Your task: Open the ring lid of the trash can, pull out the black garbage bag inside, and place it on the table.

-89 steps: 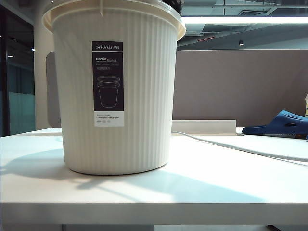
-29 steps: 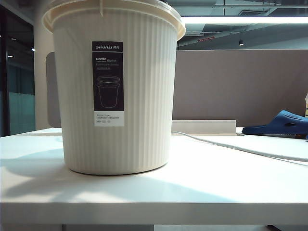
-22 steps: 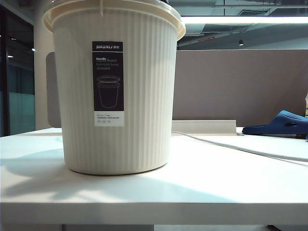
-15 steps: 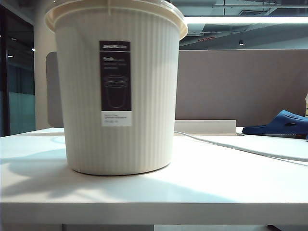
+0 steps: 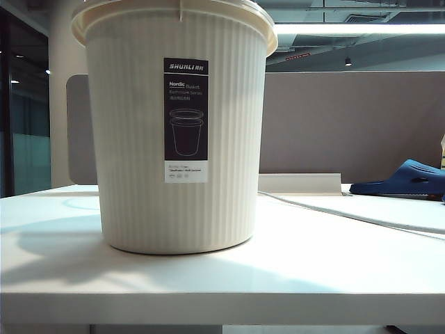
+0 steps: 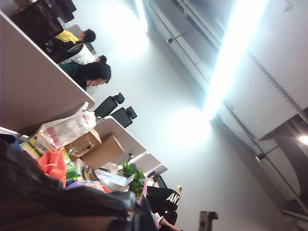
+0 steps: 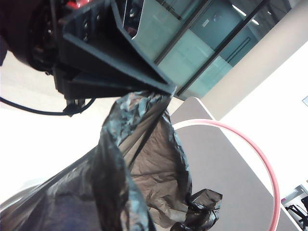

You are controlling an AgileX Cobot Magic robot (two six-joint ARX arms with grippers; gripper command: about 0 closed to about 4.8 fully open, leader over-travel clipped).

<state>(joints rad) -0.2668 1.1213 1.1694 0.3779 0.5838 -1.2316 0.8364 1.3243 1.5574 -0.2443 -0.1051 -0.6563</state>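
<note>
Outside view
Can (image 5: 174,139): upright on the table (image 5: 278,278), left of centre, label facing the camera; it fills the frame from well below mid-height to the top edge, so its mouth is cut off
Bag and ring: neither shows here; the can's wall and rim hide whatever is in or above the mouth
Grippers: none in frame; both seem to be working above the top edge
Around: a blue slipper (image 5: 407,177) at far right, a pale cable (image 5: 348,217) running across the table towards it, and a grey partition (image 5: 348,125) behind; all well apart from the can, nothing blocks a spot for the bag

Left wrist view
Bag (image 6: 57,202): black film crowds the lower left corner, close to the lens
Left gripper: its fingers are hidden by that film
Around: the camera tilts up at a ceiling light (image 6: 236,53), with cardboard boxes (image 6: 96,149) and seated people (image 6: 94,74) far off

Right wrist view
Left gripper (image 7: 161,91): I take the dark wedge from the upper left to be this one; its tip is clamped on a peak of the bag (image 7: 144,159), likely to draw it up out of the can
Bag: hangs crinkled from that pinch down to the lower left, where it blankets the lens
Right gripper: closed; the film covers its jaws, so I cannot tell whether it holds any
Ring (image 7: 269,173): a pink arc at right, behind the bag; it looks raised, but what holds it I cannot tell
In the way: the ring may snag the bag
</note>
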